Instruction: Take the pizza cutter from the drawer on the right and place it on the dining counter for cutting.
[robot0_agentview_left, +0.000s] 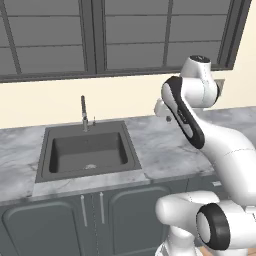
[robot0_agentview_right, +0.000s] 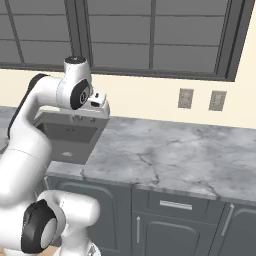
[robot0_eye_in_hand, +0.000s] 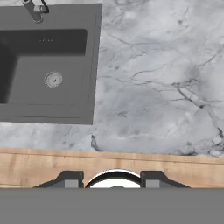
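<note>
**Drawer shut under the marble bench, arm raised beside the sink**

The drawer (robot0_agentview_right: 175, 204), a shallow dark grey front with a horizontal silver bar handle, sits closed just under the edge of the marble bench (robot0_agentview_right: 165, 155), well to the right of the sink (robot0_agentview_right: 67, 137) in the right base view. Its inside is hidden. Below it and to either side stand dark grey cupboard doors (robot0_agentview_right: 150, 235) with vertical handles.

The sink (robot0_agentview_left: 86, 152) is the landmark: a dark square basin set into the veined grey-white bench (robot0_agentview_left: 165, 150), with a slim faucet (robot0_agentview_left: 84, 114) rising at its back edge and a round drain (robot0_eye_in_hand: 53, 79) in its floor. To the right of the sink the bench runs on as bare marble. Behind the sink is a cream wall under a wide dark-framed window (robot0_agentview_left: 100, 35); on that wall, well to the right of the sink, are two wall outlets (robot0_agentview_right: 186, 98).

The claw (robot0_eye_in_hand: 110, 180) hangs above the bench just to the right of the sink, looking straight down; its two dark finger tips (robot0_eye_in_hand: 70, 179) stand apart with nothing between them, so it is released. Beneath the tips in the hand view lies a strip of wooden floor (robot0_eye_in_hand: 43, 168), on the near side of the bench edge
</note>
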